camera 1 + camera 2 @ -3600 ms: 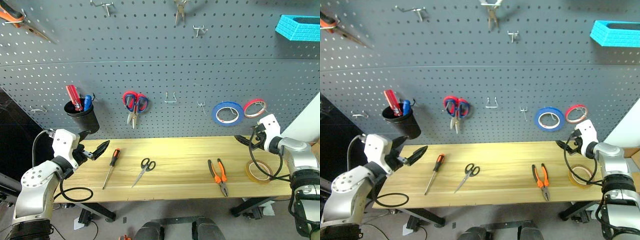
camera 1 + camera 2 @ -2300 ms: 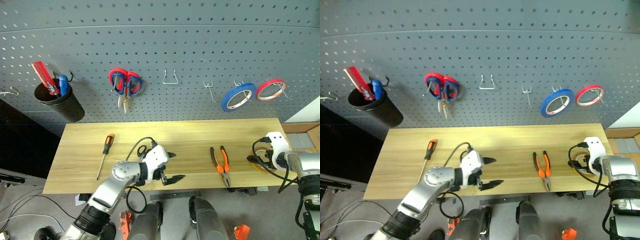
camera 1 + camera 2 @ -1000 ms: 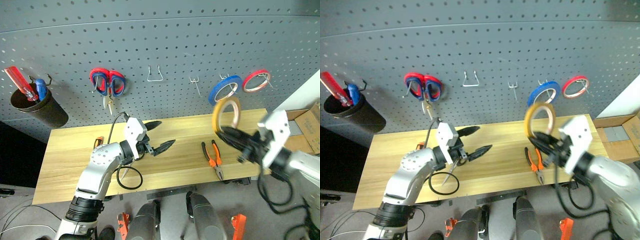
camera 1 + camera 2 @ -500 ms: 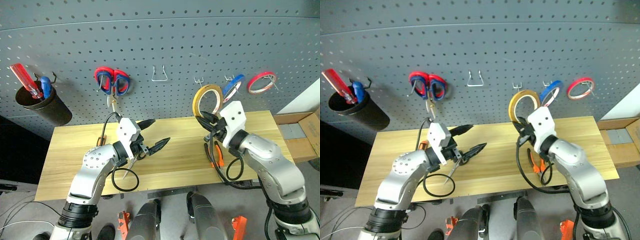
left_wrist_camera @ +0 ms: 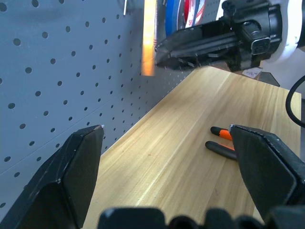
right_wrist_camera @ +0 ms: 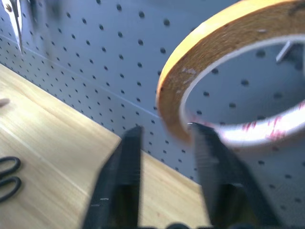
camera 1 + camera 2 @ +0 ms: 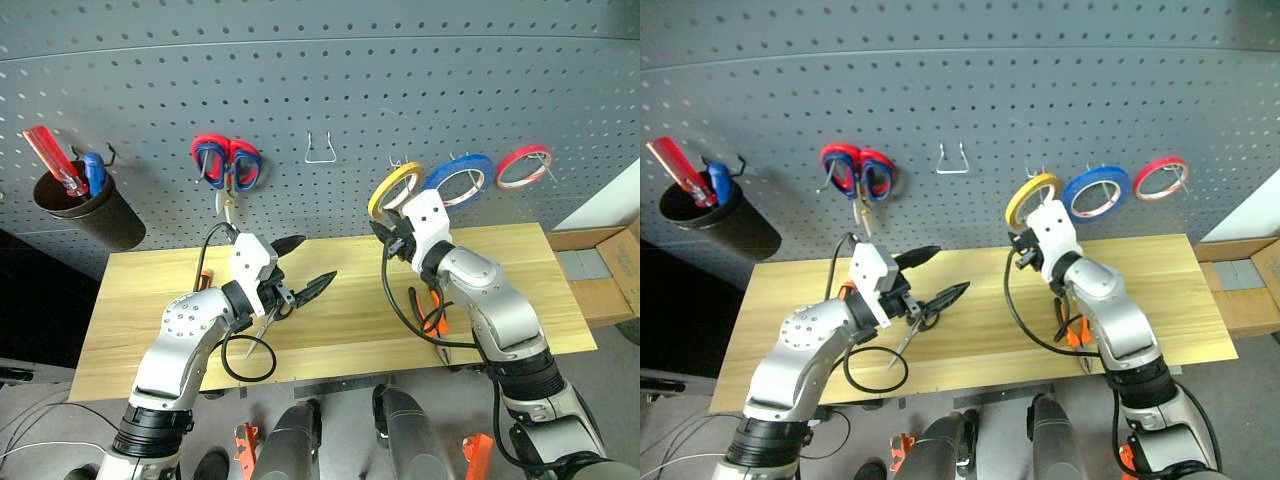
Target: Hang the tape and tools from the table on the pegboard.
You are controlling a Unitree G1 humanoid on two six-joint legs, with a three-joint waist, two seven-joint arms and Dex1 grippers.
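The yellowish tape [image 7: 393,190] hangs tilted against the dark grey pegboard [image 7: 300,90], its top at a wire hook just left of the blue ring. My right gripper [image 7: 388,228] is right below it. In the right wrist view its fingers [image 6: 123,162] stand apart, with the tape's lower rim [image 6: 174,114] loose between them. My left gripper [image 7: 314,261] hovers open and empty over the table [image 7: 340,335]. Under it lie the black-handled scissors [image 7: 264,320]. The screwdriver's orange handle [image 7: 205,280] peeks out behind my left arm. The orange-handled pliers [image 7: 433,316] lie partly hidden under my right arm.
On the pegboard hang a blue tape ring [image 7: 458,180], a red tape ring [image 7: 525,165], red-and-blue scissors [image 7: 227,165] and a bare wire hook [image 7: 320,148]. A black cup [image 7: 90,215] with a red screwdriver hangs at the left. A cardboard box [image 7: 600,270] sits beyond the table's right end.
My right gripper has carried the tape forward and left onto the hook beside the blue ring, and its fingers have parted. The left arm has moved to the right.
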